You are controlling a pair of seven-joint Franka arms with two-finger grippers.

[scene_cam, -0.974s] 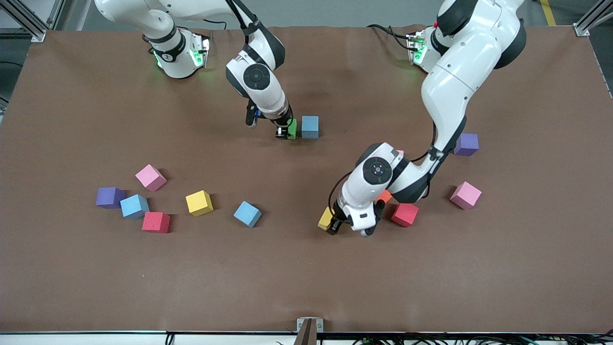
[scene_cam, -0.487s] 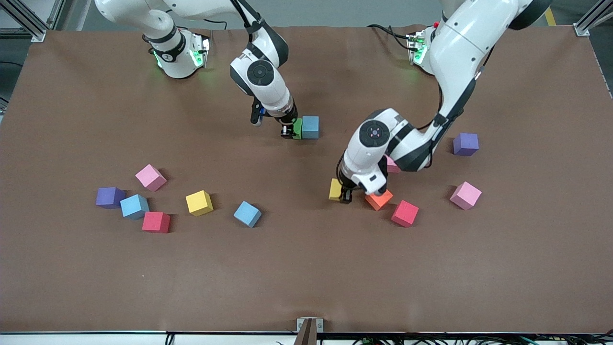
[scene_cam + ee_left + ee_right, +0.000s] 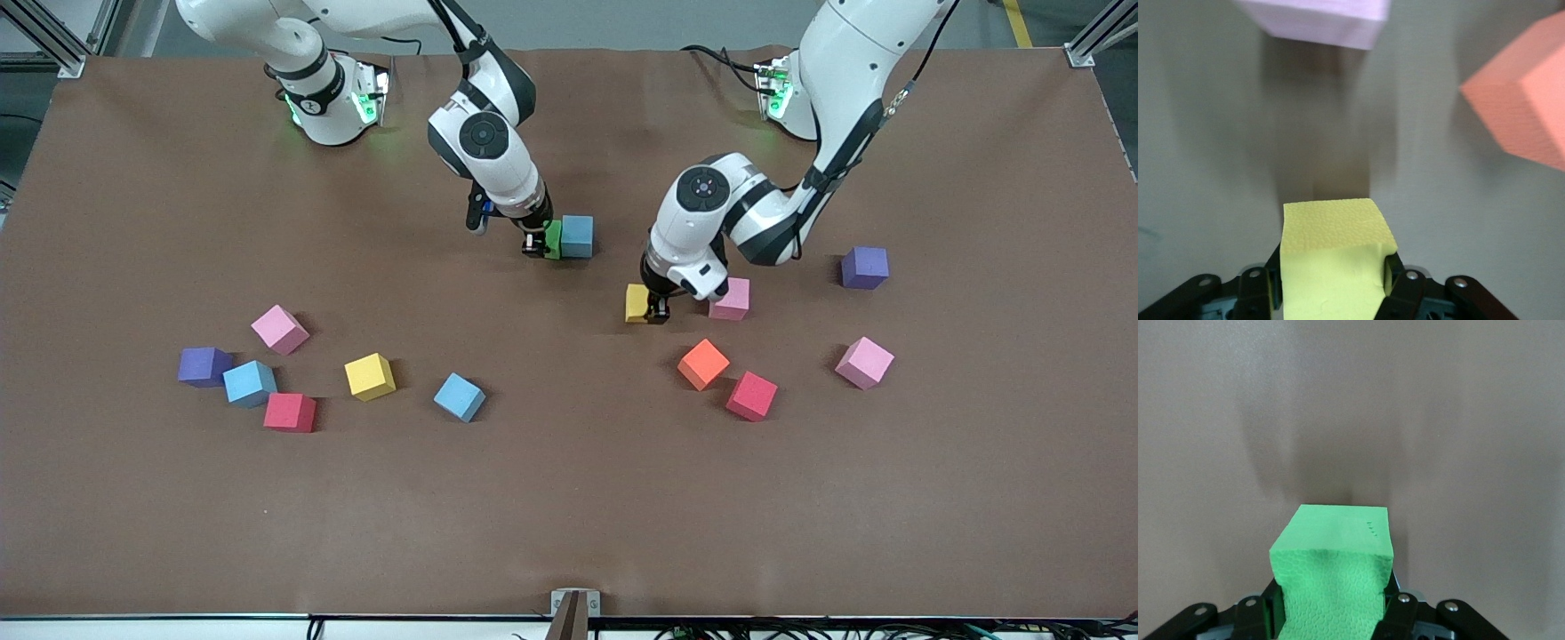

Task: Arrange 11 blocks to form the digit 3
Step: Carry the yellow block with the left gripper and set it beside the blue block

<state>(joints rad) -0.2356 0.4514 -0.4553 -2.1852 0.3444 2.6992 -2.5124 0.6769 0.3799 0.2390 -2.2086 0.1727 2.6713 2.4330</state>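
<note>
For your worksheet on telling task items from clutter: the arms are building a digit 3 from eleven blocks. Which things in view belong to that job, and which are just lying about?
Belong to the job:
- green block, in the right gripper
- yellow block, in the left gripper
- light blue blocks
- other yellow block
- pink blocks
- red blocks
- orange block

Just lying about:
- purple cubes

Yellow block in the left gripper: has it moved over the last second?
Yes. The yellow block, held by the left gripper, travelled away from the front camera, passing the orange block toward the pink block.

counter (image 3: 569, 516) brown | blocks (image 3: 370, 376): green, blue, yellow, orange, red, pink | purple cubes (image 3: 864, 268) | arms (image 3: 498, 169) white, black joints
</note>
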